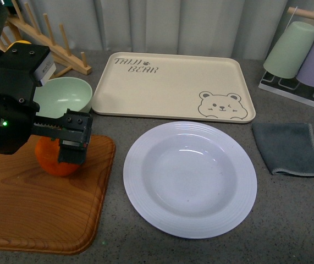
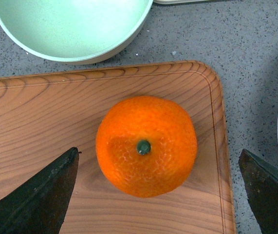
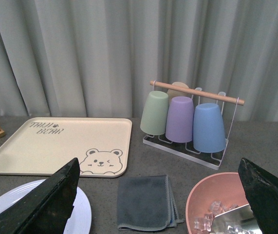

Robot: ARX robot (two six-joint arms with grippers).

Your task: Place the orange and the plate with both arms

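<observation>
Grey speckled countertop [image 1: 288, 220]: round dimpled orange [image 2: 146, 146] on brown wooden board [image 1: 30, 214], left gripper [image 2: 158, 153] spread astride it, not touching; large white ridged plate [image 1: 189, 179] beside; right gripper [image 3: 158, 161] spread, empty.

In the front view the left gripper [image 1: 63, 144] sits right over the orange [image 1: 55, 165], so only its lower half peeks out, and the arm also blocks the left side of the green bowl [image 1: 69, 94]. The wooden board [image 1: 36, 214] runs off the left edge, and the cup rack [image 1: 282, 88] gets chopped at the upper right. The right wrist view only catches a slice of the plate [image 3: 84, 217] and of a pink bowl [image 3: 202, 200], with ice cubes and a metal scoop inside.
</observation>
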